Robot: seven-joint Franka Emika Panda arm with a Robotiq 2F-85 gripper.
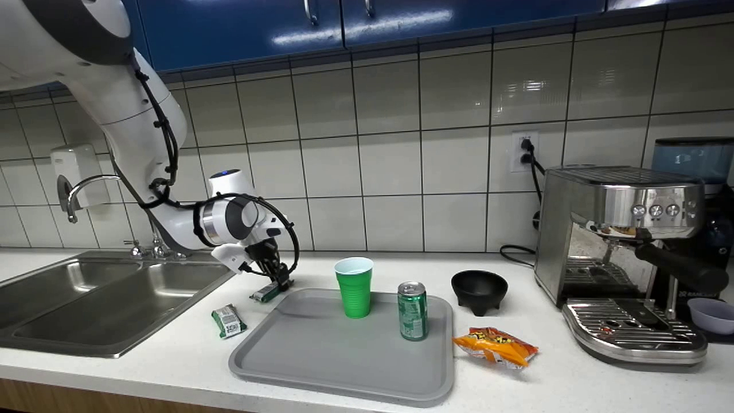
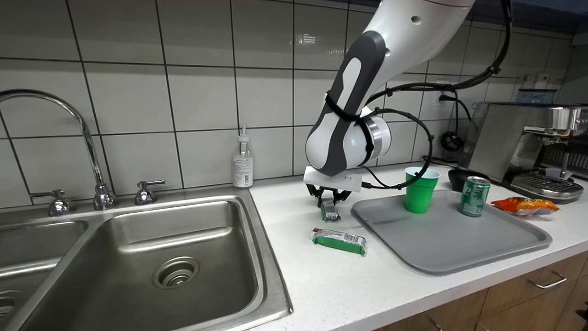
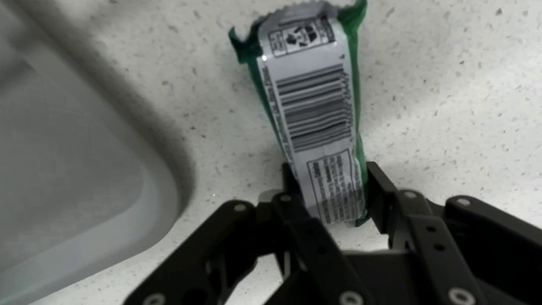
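I count one white counter (image 2: 317,276), with one robot arm (image 1: 137,109) bending down over it. One double sink (image 2: 268,262) is set into the counter, one coffee machine (image 1: 602,189) stands well apart from it, and one gray tray (image 1: 344,361) lies between. One gripper (image 3: 332,182) hangs just off the tray's rear corner on the sink side. One orange snack bag (image 1: 496,347) lies just beside the tray's machine-side edge, and one black bowl (image 1: 479,287) stands off the rear corner there. The tray carries one green cup (image 1: 356,292) near its rear edge and one green can (image 1: 413,312) near its machine-side edge. Smallest, on the counter between sink and tray, are two: the front bar (image 2: 339,241), lying apart, and the rear bar (image 3: 315,106), by that sink-side rear corner, one end pinched in the gripper, jaws pressed to both its sides
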